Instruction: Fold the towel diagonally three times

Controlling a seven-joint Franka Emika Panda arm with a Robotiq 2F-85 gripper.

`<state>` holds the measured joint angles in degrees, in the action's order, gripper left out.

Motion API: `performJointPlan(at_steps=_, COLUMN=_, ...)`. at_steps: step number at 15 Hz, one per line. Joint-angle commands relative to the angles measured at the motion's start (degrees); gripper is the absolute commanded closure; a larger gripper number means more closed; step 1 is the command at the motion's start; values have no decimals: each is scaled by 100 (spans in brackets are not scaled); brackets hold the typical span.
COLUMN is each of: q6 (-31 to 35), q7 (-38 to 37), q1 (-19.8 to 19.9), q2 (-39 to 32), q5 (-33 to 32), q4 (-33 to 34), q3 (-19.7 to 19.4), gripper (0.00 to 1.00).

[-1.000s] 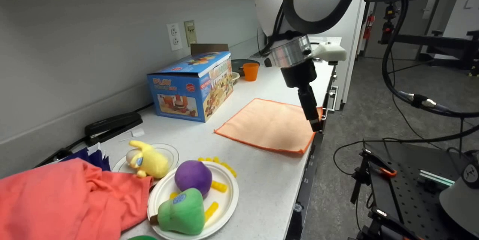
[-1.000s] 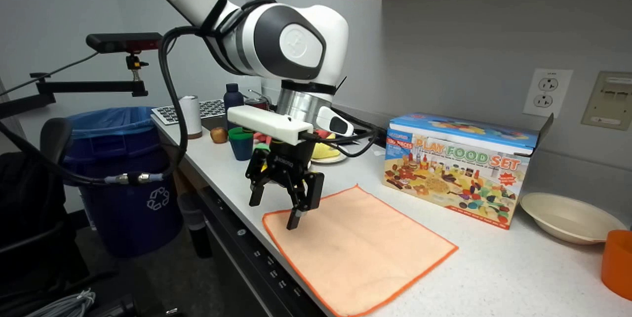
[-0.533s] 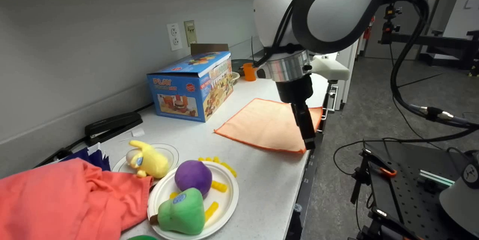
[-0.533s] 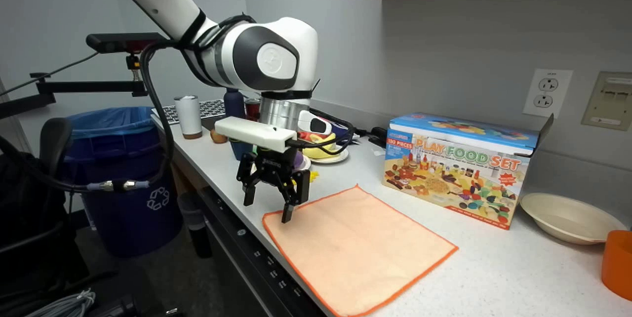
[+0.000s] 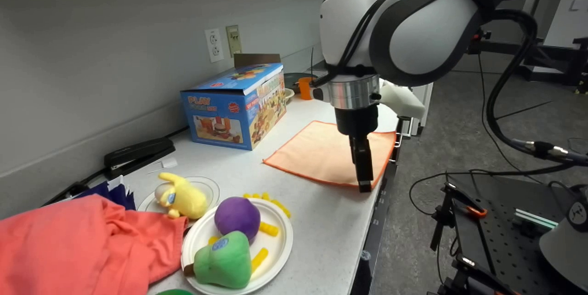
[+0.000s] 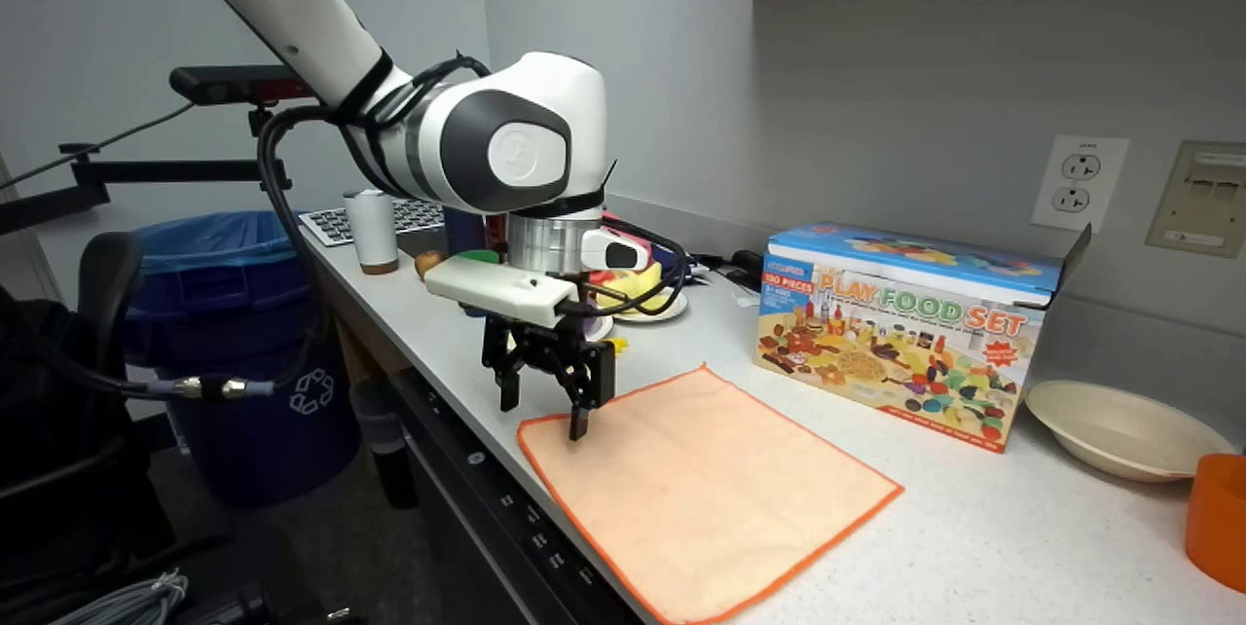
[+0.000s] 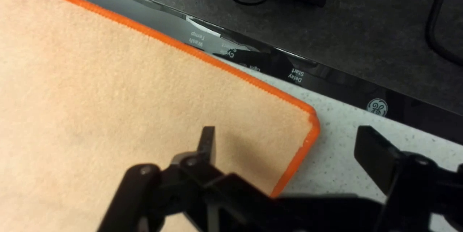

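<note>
Gripper (image 6: 543,415) has its two fingers wide apart and points downward, with nothing held between them. In an exterior view the towel (image 6: 715,498) lies mainly to the right of it, flat on the counter (image 6: 993,547) along the front edge, and no fold is made yet. The coming move depends, I think, on one corner (image 7: 302,121): in the wrist view it lies between the fingers, one finger above the cloth, one above the counter. Whether a fingertip touches, I cannot tell. Cloth looks nearly square, so I find no long axis; the first diagonal fold should probably begin by pinching this corner.

Then the containers, again from left, in an exterior view. A thin plate (image 5: 212,189) carries a yellow soft toy (image 5: 189,201). A white plate (image 5: 281,251) carries a green soft pear (image 5: 225,260), a purple soft fruit (image 5: 236,219) and some yellow sticks (image 5: 259,259). The printed box (image 5: 220,102), with a flap raised, hides its inside from me. After it come the pale, shallow bowl (image 6: 1134,430) and the orange cup (image 6: 1217,523), whose inside I cannot see.
</note>
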<state>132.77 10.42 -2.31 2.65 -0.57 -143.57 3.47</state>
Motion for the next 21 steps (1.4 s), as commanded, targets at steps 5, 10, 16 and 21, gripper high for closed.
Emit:
performJointPlan(at_steps=5, q6=421, q7=-248, q1=-49, q2=-7, q5=-95, q4=-191, q3=3, gripper=55)
performJointPlan(at_steps=10, q6=120, q7=-390, q1=-36, q2=198, q5=-58, q4=-137, q3=-11, gripper=94)
performJointPlan(at_steps=16, q6=-668, q7=-293, q1=-53, q2=255, q5=129, q4=-10, q3=-23, gripper=100)
performJointPlan(at_steps=21, q6=-1686, q7=-69, q1=-32, q2=367, q5=134, q4=368, q3=-51, gripper=100)
